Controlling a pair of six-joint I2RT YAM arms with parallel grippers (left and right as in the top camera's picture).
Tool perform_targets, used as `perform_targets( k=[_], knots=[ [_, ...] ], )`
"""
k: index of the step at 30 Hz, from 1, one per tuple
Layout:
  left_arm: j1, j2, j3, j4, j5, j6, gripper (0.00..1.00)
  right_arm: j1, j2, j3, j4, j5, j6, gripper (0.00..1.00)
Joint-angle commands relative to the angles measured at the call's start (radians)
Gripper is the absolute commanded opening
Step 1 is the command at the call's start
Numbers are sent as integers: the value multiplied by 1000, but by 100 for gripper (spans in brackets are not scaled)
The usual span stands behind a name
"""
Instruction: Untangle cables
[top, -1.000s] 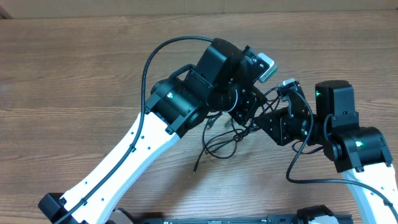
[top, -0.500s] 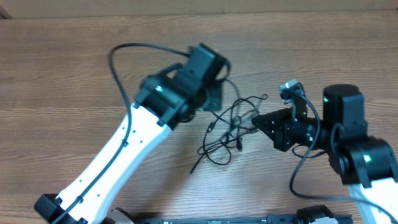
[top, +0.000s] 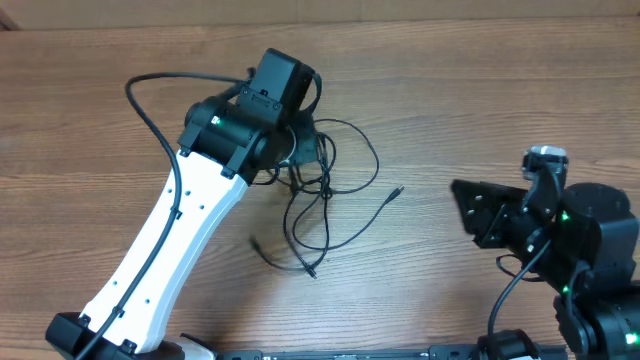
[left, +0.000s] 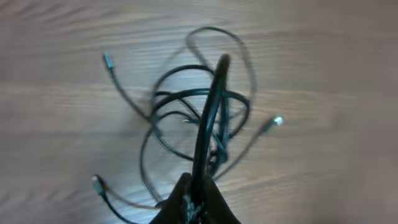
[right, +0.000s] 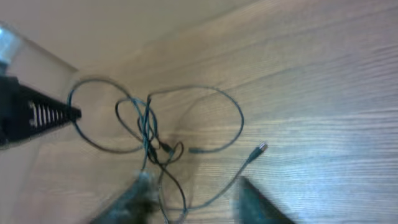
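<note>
My left fingers are pinched shut on a strand of the tangled black cables hanging above the wood table, while my right fingers hang spread and empty, well apart.

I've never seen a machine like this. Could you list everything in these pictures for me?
cables: several, exact number unclear, thin black with small plug tips, tangled above mid-table
table: one, brown wood, under everything
arm wires: one per arm, thicker black, looping off the arms
left arm: one, white and black, reaching from lower left over the tangle
right arm: one, mostly black, right side, apart from the tangle
left pincer: one, black, shut on a cable strand
right pincer: one, black, open, empty
</note>
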Motion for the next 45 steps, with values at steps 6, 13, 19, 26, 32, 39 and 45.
perform_targets(
  k=[6,13,19,26,32,39,45],
  knots=[
    [-56,6,6,37,405,526,4,2,85,21,-30,-345,-391,89],
    [-167,6,6,109,473,568,4,2,259,21,-41,-404,-533,77],
    [-172,6,6,119,477,571,4,2,412,21,-44,-344,-531,69],
    [-171,6,6,142,470,566,4,2,447,21,-65,-345,-532,4],
    [-171,7,6,131,142,258,4,0,373,21,-23,-331,-358,4],
    [-172,7,6,51,-31,61,4,0,122,21,-82,334,86,4],
    [-172,7,6,78,63,77,4,0,99,14,-297,640,344,4]
  ],
)
